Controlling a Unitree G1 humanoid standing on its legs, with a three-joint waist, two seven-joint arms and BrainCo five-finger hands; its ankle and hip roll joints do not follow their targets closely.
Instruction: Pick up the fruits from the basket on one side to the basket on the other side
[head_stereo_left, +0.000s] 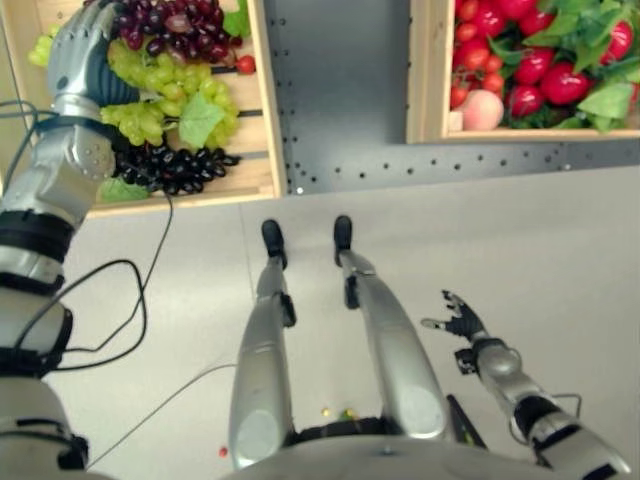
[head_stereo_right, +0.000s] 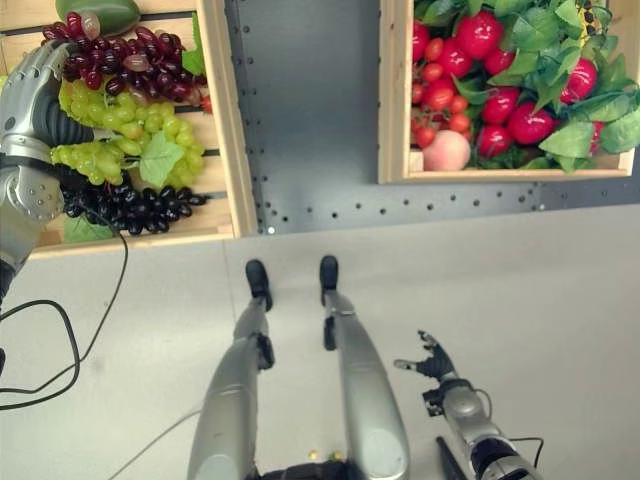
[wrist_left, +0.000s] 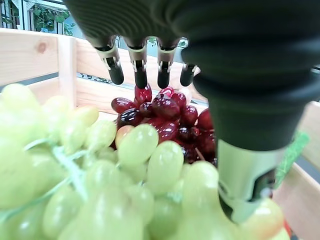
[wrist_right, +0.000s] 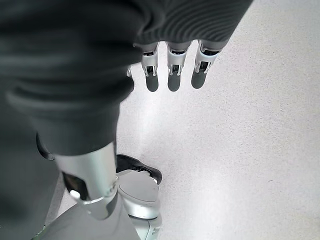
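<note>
Grapes are what this moment is turning on: the left hand (head_stereo_left: 88, 48) is hovering inside the left crate (head_stereo_left: 263, 110), over its far left part, fingers (wrist_left: 140, 75) hanging straight and relaxed with nothing between them and the thumb, so it is holding nothing. Directly beneath its palm the green grape bunch (head_stereo_left: 170, 95) is lying, and in the left wrist view the pale berries are crowding right up under the hand, whether touching or just clear I cannot tell. Its long axis is running roughly across the crate, from left to right. Past the fingertips, toward the far edge, the red grape bunch (wrist_left: 165, 117) is sitting; at the near edge the black grape bunch (head_stereo_left: 170, 168) is stretching across the slats. The right crate (head_stereo_left: 430, 75), packed with red fruit (head_stereo_left: 560, 82), leaves and a peach (head_stereo_left: 483, 108) in its near left corner, is well apart across the grey panel. The right hand (head_stereo_left: 462, 320) is dangling low over the floor, fingers spread loosely, empty. So the left hand is plainly the nearer one, and a straight drop onto the green bunch looks likeliest.
</note>
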